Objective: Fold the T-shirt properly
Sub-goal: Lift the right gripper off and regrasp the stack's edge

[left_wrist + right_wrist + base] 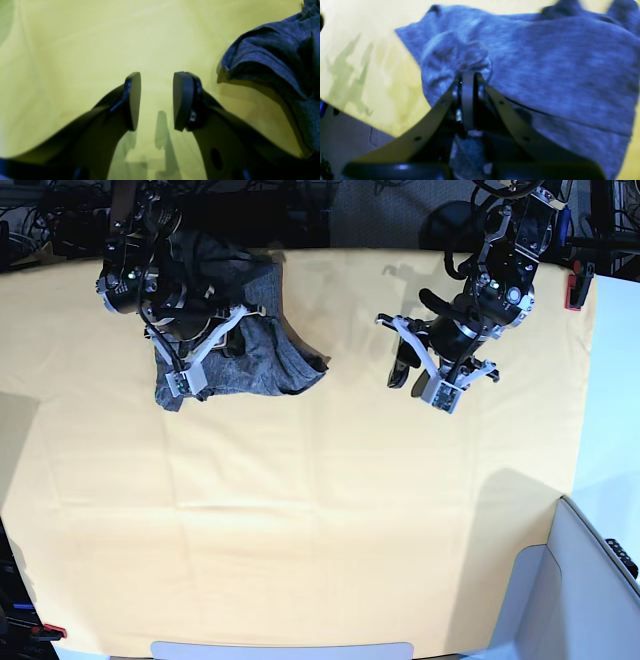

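The T-shirt [270, 350] lies as a crumpled heather-grey heap at the far left of the yellow cloth [300, 510]. My right gripper [215, 345] sits on top of it. In the right wrist view its fingertips [468, 75] are shut on a gathered bunch of the T-shirt [545, 50]. My left gripper [408, 340] hovers over bare yellow cloth at the far right, apart from the shirt. In the left wrist view it [156, 100] stands open with nothing between its pads, and a folded edge of the T-shirt [275, 50] shows at the upper right.
The yellow cloth covers most of the table. A bare white table strip [600, 430] runs down the right side. A grey bin corner [590, 580] sits at the bottom right. Red clamps [573, 290] pin the cloth. Cables crowd the far edge.
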{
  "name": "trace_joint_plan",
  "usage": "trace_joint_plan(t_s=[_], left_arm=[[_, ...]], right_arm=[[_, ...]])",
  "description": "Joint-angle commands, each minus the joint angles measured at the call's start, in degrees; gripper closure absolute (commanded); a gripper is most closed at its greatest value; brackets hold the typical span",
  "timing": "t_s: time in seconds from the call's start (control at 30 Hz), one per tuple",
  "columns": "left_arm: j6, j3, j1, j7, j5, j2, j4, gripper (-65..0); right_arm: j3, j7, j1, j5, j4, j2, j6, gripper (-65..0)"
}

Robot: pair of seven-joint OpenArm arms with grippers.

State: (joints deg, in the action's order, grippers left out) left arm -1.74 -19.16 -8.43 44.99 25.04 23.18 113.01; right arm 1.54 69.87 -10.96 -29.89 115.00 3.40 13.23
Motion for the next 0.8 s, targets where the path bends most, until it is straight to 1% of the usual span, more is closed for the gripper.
trace_joint_plan(t_s=[0.0, 0.2, 0.3, 0.37, 0.57, 0.7, 0.77], left_arm=[[-0.06, 0.48, 0.56, -1.17, 0.15, 0.34, 0.88, -21.1], [-0.06, 0.48, 0.73, -1.17, 0.15, 0.34, 0.88, -21.1], [-0.06, 0.56, 0.82, -1.17, 0.15, 0.34, 0.79, -21.1], [-0.06, 0.56, 0.82, -1.08, 0.15, 0.34, 0.79, -21.1], [-0.06, 0.56, 0.82, -1.08, 0.15, 0.34, 0.79, -21.1], [-0.06, 0.56, 0.82, -1.08, 0.15, 0.34, 0.79, -21.1], [-0.06, 0.48, 0.82, -1.08, 0.15, 0.34, 0.79, -21.1]], right_arm=[[-0.79, -0.9, 0.28, -0.66, 1.09, 0.86, 0.08, -0.7], [-8.79, -0.81, 0.46, -0.75, 1.09, 4.56, 0.0, -0.7], [-13.28, -0.81, 1.07, -2.42, 1.09, 8.07, 0.0, -0.7], [-14.6, -0.81, 1.6, -5.32, 1.09, 10.97, 0.0, -0.7], [-14.33, -0.81, 3.36, -15.69, 1.09, 19.68, 0.17, -0.7], [-14.68, -0.81, 4.5, -23.17, 1.09, 23.72, 0.35, -0.7], [-14.68, -0.81, 4.85, -26.42, 1.09, 24.78, 0.44, -0.8]])
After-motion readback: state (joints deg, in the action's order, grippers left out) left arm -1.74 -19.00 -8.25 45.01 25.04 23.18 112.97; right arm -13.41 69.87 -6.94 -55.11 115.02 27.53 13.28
